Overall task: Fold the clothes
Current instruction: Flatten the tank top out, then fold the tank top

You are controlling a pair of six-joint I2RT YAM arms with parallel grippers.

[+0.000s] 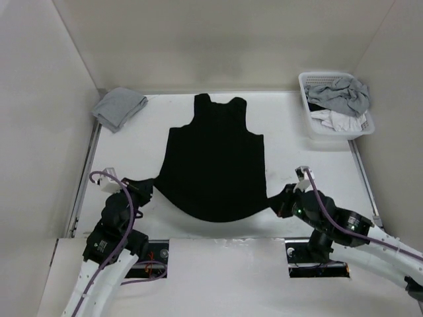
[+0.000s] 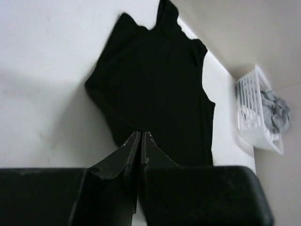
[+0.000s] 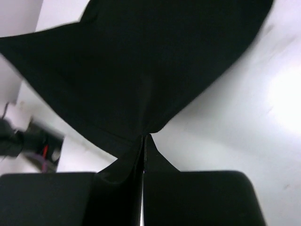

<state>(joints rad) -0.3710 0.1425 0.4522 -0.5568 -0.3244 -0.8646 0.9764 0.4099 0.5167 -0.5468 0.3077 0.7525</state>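
Overhead, the clothes (image 1: 215,165) are mid-worktop (image 1: 317,165) with the near hem lifted, with a grey cloth (image 1: 119,107) and a laundry basket (image 1: 305,99) well apart at the far corners, neither likely to block a fold. From the left wrist, the left end effector (image 2: 141,135) is pinched narrow on the hem's edge, a thin bite that could slip. From the right wrist, the right end effector (image 3: 145,137) grips a bunched hem corner; uneven lifting could skew the fold.
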